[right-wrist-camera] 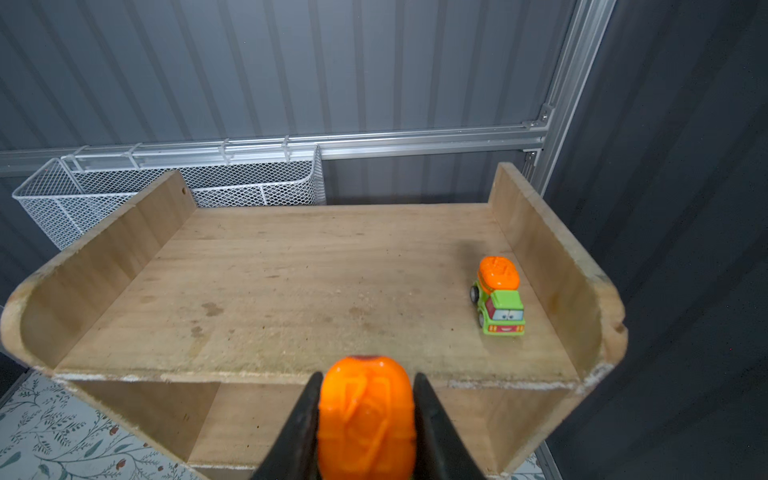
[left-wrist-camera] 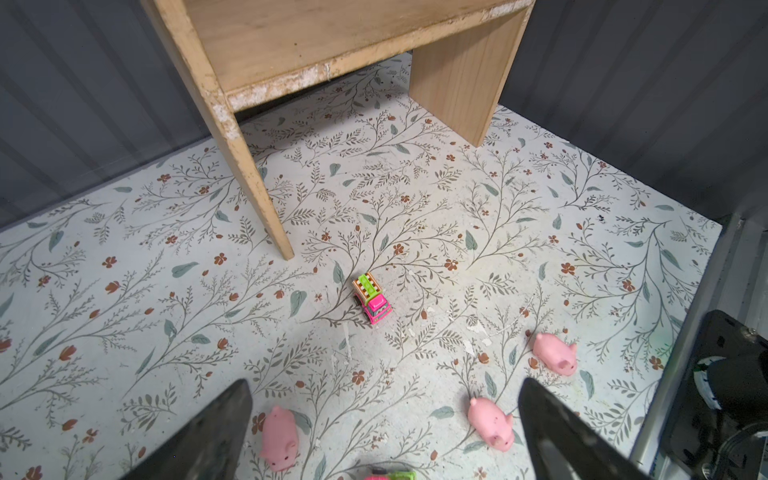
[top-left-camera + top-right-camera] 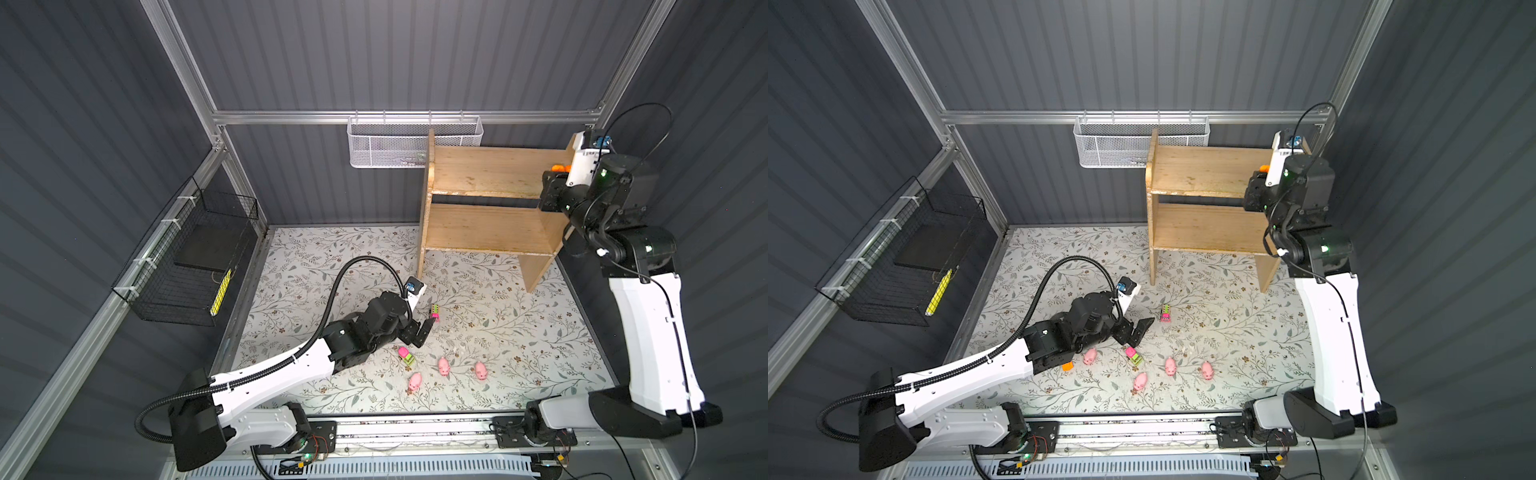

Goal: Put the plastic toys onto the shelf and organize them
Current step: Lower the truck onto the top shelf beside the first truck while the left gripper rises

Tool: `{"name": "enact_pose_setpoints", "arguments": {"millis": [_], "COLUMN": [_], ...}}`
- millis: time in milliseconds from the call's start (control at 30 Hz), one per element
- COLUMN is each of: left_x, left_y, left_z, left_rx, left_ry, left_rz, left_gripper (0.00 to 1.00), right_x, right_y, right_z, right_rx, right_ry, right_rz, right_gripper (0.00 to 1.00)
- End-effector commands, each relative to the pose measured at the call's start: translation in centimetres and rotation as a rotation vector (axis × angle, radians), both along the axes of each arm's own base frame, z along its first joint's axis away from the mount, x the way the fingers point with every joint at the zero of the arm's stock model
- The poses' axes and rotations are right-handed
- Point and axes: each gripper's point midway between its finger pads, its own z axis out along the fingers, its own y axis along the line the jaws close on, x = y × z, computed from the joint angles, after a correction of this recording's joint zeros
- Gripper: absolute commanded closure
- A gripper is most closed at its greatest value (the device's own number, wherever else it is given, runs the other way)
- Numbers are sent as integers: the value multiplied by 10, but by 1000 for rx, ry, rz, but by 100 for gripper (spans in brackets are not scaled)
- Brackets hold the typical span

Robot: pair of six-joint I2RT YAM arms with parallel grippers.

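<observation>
Right tool (image 1: 368, 378) clamps orange toy (image 1: 365, 419) just before the shelf (image 1: 291, 270).

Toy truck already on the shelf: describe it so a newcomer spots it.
Find the light wooden two-tier shelf at the back. On its top board, beside the side panel away from the white mesh basket, stands a green plastic truck with an orange drum. It alone rests on that board; the other orange toy is held between the fingers of the right gripper.

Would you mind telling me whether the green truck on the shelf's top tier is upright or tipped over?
Upright: the green truck stands on its wheels on the shelf, with its orange load on top.
</observation>
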Motion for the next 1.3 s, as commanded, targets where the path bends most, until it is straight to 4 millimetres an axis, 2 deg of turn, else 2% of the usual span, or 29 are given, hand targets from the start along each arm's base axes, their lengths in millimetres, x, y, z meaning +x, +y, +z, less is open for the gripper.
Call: {"name": "enact_pose_setpoints", "arguments": {"millis": [0, 100, 233, 400, 533, 700, 1267], "left_x": [2, 3, 6, 12, 17, 24, 49], "left_y": [-15, -34, -59, -84, -96, -105, -120], "left_z": [41, 87, 159, 202, 217, 227, 233], "left_rx": [-29, -85, -164, -178, -180, -185, -215], "left_ry": [-61, -114, -209, -280, -315, -326, -301], "left_rz": [-53, -110, -180, -238, -256, -272, -303], "left_gripper": [0, 0, 0, 0, 0, 0, 0], "right_x": [9, 21, 34, 48, 56, 67, 85], "right_y": [3, 0, -2, -9, -16, -23, -44], "right_z": [-4, -8, -17, -25, -29, -37, -54], "right_rx": [14, 30, 37, 44, 63, 73, 91], "right_ry": [31, 45, 70, 92, 105, 126, 172], "right_rz": [37, 37, 33, 17, 22, 35, 45], "right_gripper": [72, 72, 72, 72, 72, 72, 71]}}
